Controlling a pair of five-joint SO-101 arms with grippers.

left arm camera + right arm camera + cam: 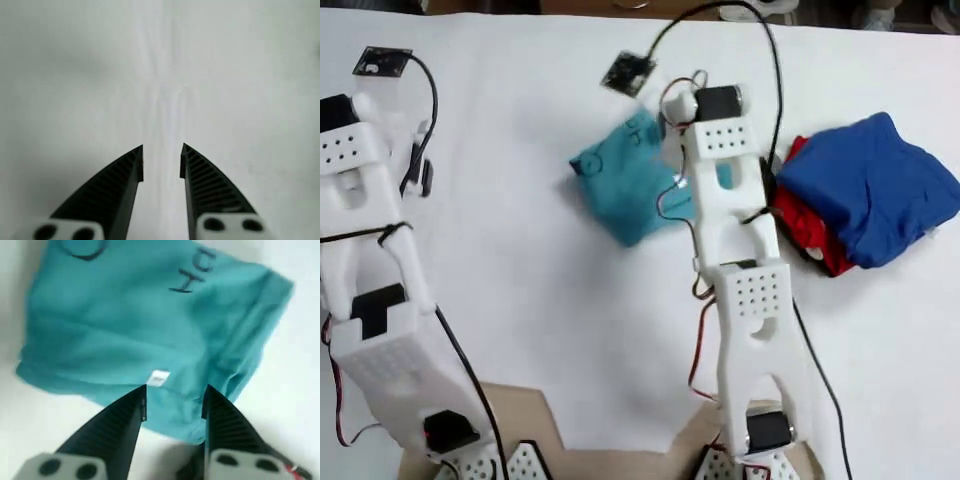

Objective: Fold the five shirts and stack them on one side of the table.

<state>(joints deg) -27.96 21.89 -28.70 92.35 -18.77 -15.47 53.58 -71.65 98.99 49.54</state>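
Teal folded cotton shirt with dark lettering (625,190) (150,325): lies mid-table on the white table cover (540,300), near the stack but apart from it.
Right gripper (175,399): black ribbed fingers spread with nothing between them, tips over the shirt's folded edge, just beside a small white tag (159,378).
Left gripper (161,161): fingers parted by a narrow gap and holding nothing, over bare cover, well apart from every shirt.
Stack: a royal blue shirt (875,185), bunched and domed, rests on a red shirt (807,228) at one side of the table.
Risk, partial grasp: if the right gripper closes on the upper layers alone, the teal shirt would likely unfold as it lifts.
Risk, drag: a low carry could rake the trailing cloth across the cover and pull the fold loose.
Risk, unstable landing: the blue shirt's top looks uneven, so a shirt set on it may slide off or tip the pile.
Obstruction: in the high view the right arm (750,300) lies between the teal shirt and the stack, and a black cable (775,80) runs near the pile, where it could snag cloth.
Count: three shirts can be made out, and whether the pile hides more cannot be told.
Other items: the left arm (370,300) stands at the far side, clear of the route.
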